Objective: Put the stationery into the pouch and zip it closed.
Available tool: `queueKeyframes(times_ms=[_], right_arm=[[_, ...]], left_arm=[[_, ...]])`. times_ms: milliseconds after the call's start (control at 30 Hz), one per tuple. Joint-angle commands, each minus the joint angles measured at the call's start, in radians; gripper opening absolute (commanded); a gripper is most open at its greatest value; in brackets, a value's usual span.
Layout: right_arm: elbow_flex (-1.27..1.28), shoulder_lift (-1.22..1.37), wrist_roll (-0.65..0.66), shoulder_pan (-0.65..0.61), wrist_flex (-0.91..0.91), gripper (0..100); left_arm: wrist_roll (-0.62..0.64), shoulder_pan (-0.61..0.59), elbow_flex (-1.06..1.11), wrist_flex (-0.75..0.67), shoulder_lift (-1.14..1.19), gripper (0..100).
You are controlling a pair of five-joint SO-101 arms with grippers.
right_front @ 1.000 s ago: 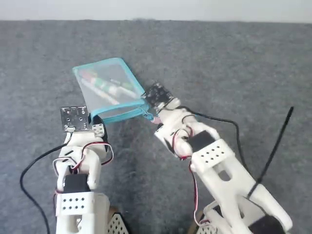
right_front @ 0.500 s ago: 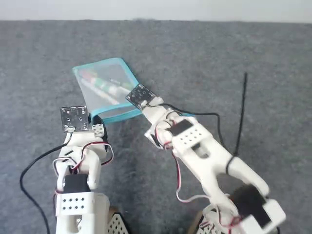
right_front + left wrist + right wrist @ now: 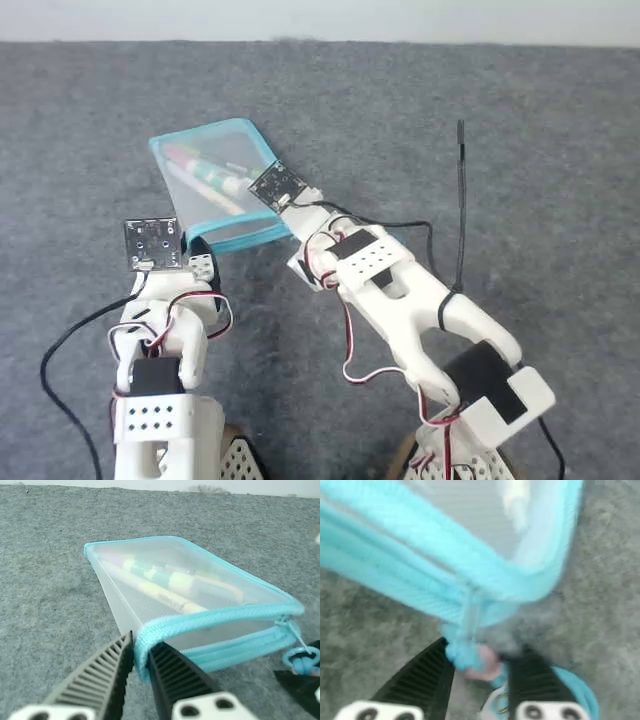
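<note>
Black ribbed jaws of the left gripper (image 3: 140,643) are clenched on the teal zip tape at the pouch's near corner, holding that end up off the grey mat (image 3: 520,110). The pouch (image 3: 200,605) is translucent with teal binding. It lies with its near end raised off the mat just ahead of both arms, its zip edge turned toward them. The stationery (image 3: 172,582), several pens or markers, is already inside, lying lengthwise under the mesh wall, so I judge the loading step done. At the pouch's other near corner sits the zip pull (image 3: 301,661), a teal cord loop with a pinkish bead. The right gripper (image 3: 482,651) is still closing around that pull. The slider itself is blurred, so I cannot tell whether the pads touch it. From the left wrist view, the two zip tapes look apart along the near edge, so the mouth reads as not yet shut, though this is uncertain. Step in hand: zipping closed. The next move calls for the right gripper to draw the pull along the zip edge toward the held corner, low and in line with the tape, while the left gripper holds firm. Risks: the cord slipping out, or the pouch buckling rather than the slider running.
</note>
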Motion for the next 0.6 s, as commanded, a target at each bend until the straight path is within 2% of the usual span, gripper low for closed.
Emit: queueKeyframes(times_ms=[0,300,567], right_arm=[[-0.058,-0.084,0.006,0.024,0.019,0.6],[-0.046,-0.343,0.006,0.058,0.205,0.7],[0.080,-0.679,0.014,0.053,0.302,0.7]], left_arm=[[-0.008,0.009,-0.048,-0.032,-0.014,1],[-0.009,0.014,-0.048,-0.031,-0.014,1],[-0.049,0.124,-0.044,0.009,-0.014,1]])
